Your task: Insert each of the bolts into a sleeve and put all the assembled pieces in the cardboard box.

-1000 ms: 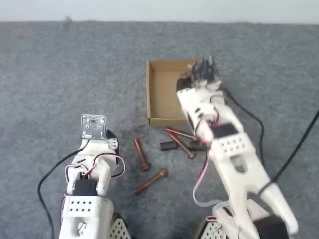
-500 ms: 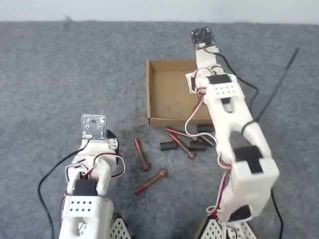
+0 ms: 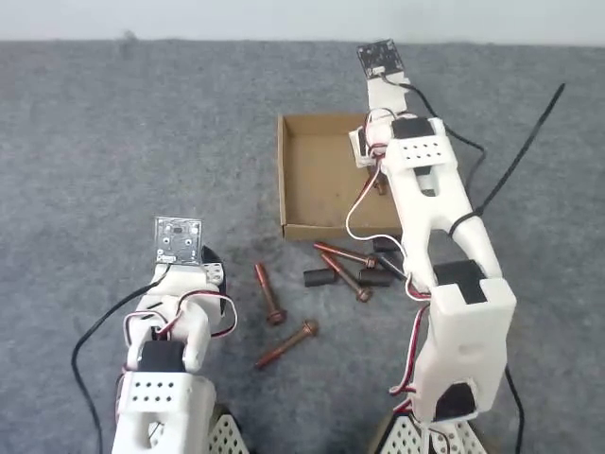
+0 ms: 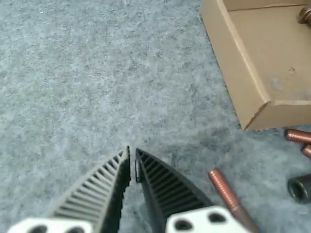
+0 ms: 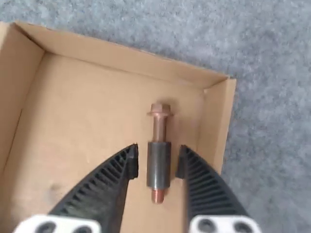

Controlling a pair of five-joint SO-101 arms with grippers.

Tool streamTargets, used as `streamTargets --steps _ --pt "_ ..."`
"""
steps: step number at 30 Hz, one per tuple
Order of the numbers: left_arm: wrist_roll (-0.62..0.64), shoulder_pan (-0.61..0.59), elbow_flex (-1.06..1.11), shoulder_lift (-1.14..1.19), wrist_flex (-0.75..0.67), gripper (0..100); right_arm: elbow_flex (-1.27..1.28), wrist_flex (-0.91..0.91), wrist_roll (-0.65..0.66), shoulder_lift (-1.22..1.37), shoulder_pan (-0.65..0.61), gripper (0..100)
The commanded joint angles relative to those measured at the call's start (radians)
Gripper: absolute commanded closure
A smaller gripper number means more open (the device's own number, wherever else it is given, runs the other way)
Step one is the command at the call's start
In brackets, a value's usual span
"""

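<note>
The right gripper (image 5: pixel 158 146) hangs inside the cardboard box (image 5: pixel 121 53) with its jaws spread. One jaw stands on each side of the single assembled piece (image 5: pixel 159 165), with a slim gap on both sides, so it grips nothing. That piece lies flat on the box floor near the right wall. It is a copper bolt pushed through a dark sleeve, with the head and the threaded tip sticking out at opposite ends. From above, the right arm stretches over the box's right side, and the assembled piece (image 3: pixel 380 185) peeks out beside it.

The left gripper (image 4: pixel 132 150) sits low over the grey carpet (image 4: pixel 97 73), jaws pressed almost together with nothing between them, well apart from the box (image 4: pixel 252 92).

On the carpet in front of the box (image 3: pixel 281 170) I count four loose bolts. One bolt (image 3: pixel 267 293) lies nearest the left arm and a second bolt (image 3: pixel 285 345) lies slanted below it. A third bolt (image 3: pixel 342 253) and a fourth bolt (image 3: pixel 345 277) lie close together by the box's front wall. Two empty sleeves are plain to see: one sleeve (image 3: pixel 321 277) just beside the fourth bolt and another sleeve (image 3: pixel 375 278) near the right arm. A further dark piece (image 3: pixel 386 244) pokes out from under that arm, and I cannot tell what it is.
</note>
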Motion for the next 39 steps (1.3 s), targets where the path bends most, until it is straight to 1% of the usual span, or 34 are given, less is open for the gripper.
streamTargets --steps 1,3,8,12,14,17,22,30,35,39 --pt "-0.006 -0.003 -0.013 -0.023 -0.002 99 -0.066 0.084 -0.012 -0.137 0.007 99.6" --pt "-0.006 -0.003 -0.013 -0.023 -0.002 99 -0.063 0.153 -0.012 -0.194 0.008 98.1" --pt "-0.006 -0.005 -0.013 -0.023 -0.002 99 -0.061 0.414 -0.008 -0.311 0.007 98.0" --pt "-0.006 -0.005 -0.013 -0.023 -0.002 99 -0.058 0.585 -0.006 -0.371 0.015 98.0" --pt "-0.006 -0.005 -0.013 -0.023 -0.002 99 -0.032 0.641 0.0 -0.397 0.016 98.0" --pt "-0.006 -0.005 -0.013 -0.023 -0.002 99 0.068 0.671 0.077 -0.452 0.015 98.0" --pt "-0.006 -0.006 -0.013 -0.023 -0.002 99 0.331 0.595 0.114 -0.613 0.015 98.0" --pt "-0.006 -0.006 -0.013 -0.021 -0.002 99 0.799 0.305 0.121 -0.851 0.015 97.7" --pt "-0.006 -0.006 -0.013 -0.021 -0.002 99 0.961 0.194 0.25 -0.881 0.022 97.4" --pt "-0.006 -0.006 -0.013 -0.021 -0.002 99 1.014 0.108 0.315 -0.881 0.074 95.7"
